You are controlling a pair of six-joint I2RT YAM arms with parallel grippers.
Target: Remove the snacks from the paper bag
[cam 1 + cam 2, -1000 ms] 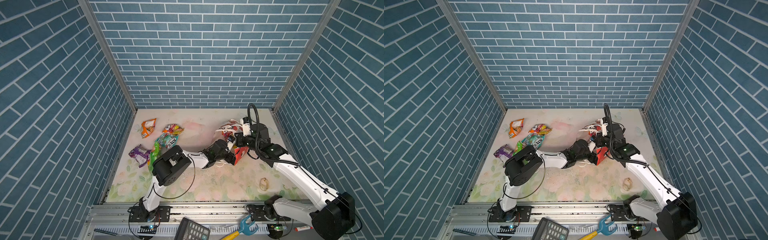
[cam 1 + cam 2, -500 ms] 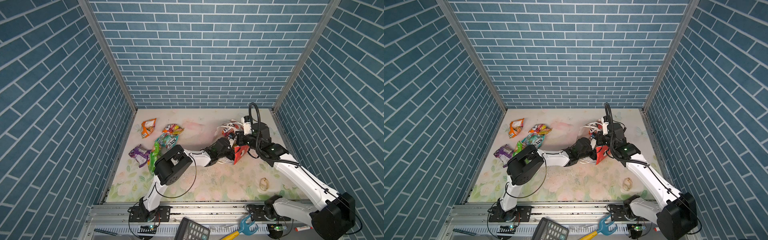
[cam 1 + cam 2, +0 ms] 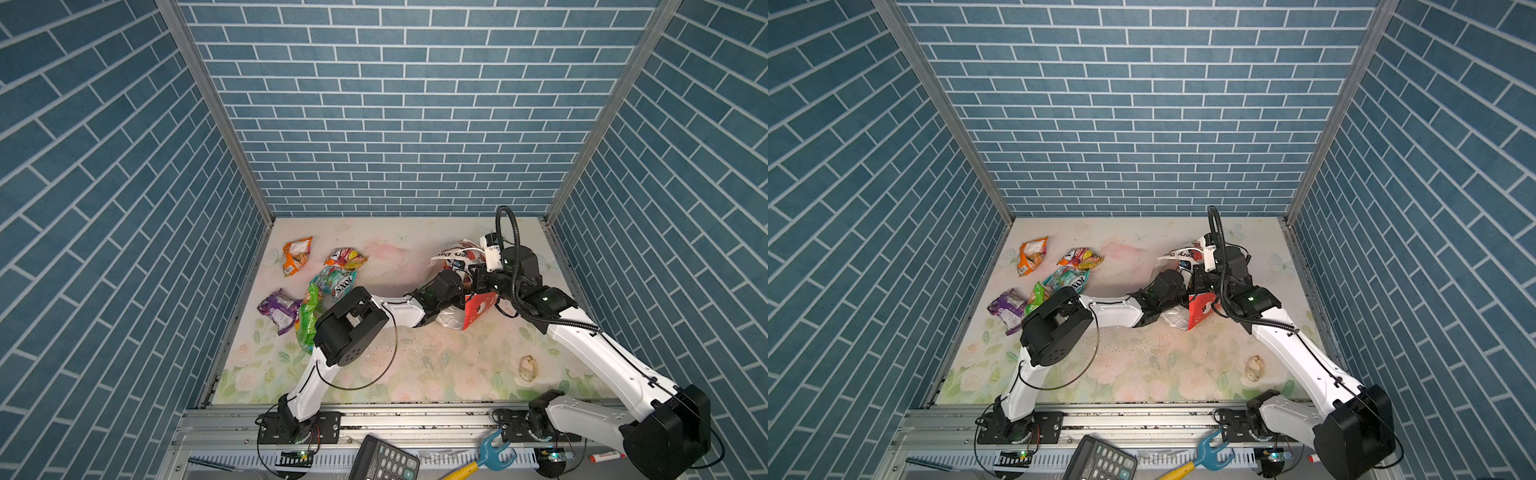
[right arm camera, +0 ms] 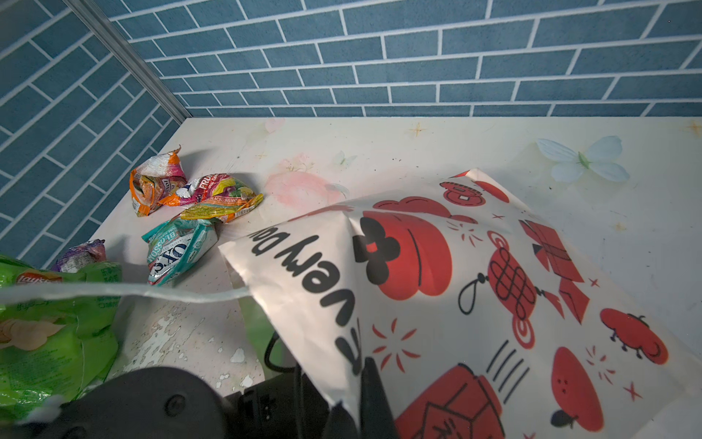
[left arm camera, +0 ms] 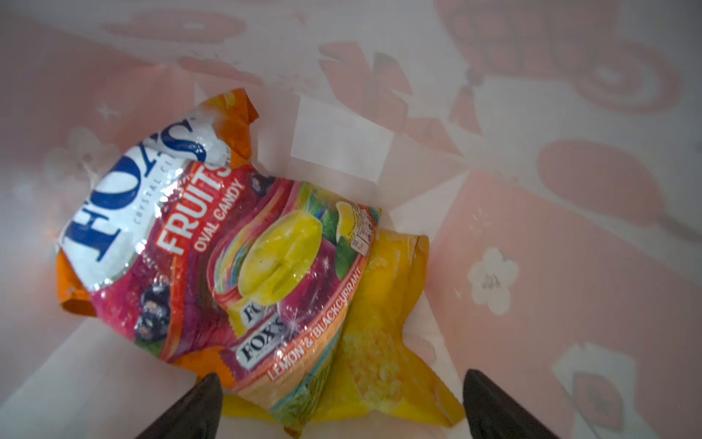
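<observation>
On the left of the desk [image 3: 415, 365], five snacks lie outside the bag in a loose cluster. A purple packet [image 3: 279, 309] is nearest the left wall, with an orange packet [image 3: 296, 257] farther back. A bright green packet [image 3: 306, 322] is partly hidden under the left arm's elbow, a teal packet [image 3: 337, 283] lies at its far end, and a multicolour packet [image 3: 345, 258] sits just beyond the teal one. Right of the middle, toward the far side, the paper bag [image 3: 478, 308] lies tipped over with its mouth facing left, and the left arm reaches into it. Inside, the left fingers [image 5: 190, 410] stand wide apart and hold nothing. Just ahead of them a FOX'S fruits packet [image 5: 228, 258] lies on top of a yellow packet [image 5: 383, 342] at the bag's bottom. The right fingers [image 4: 374, 395] are pinched together on the bag's upper rim, beside the black lettering. A pale ring-like loop lies at the near right, well apart from the bag.
</observation>
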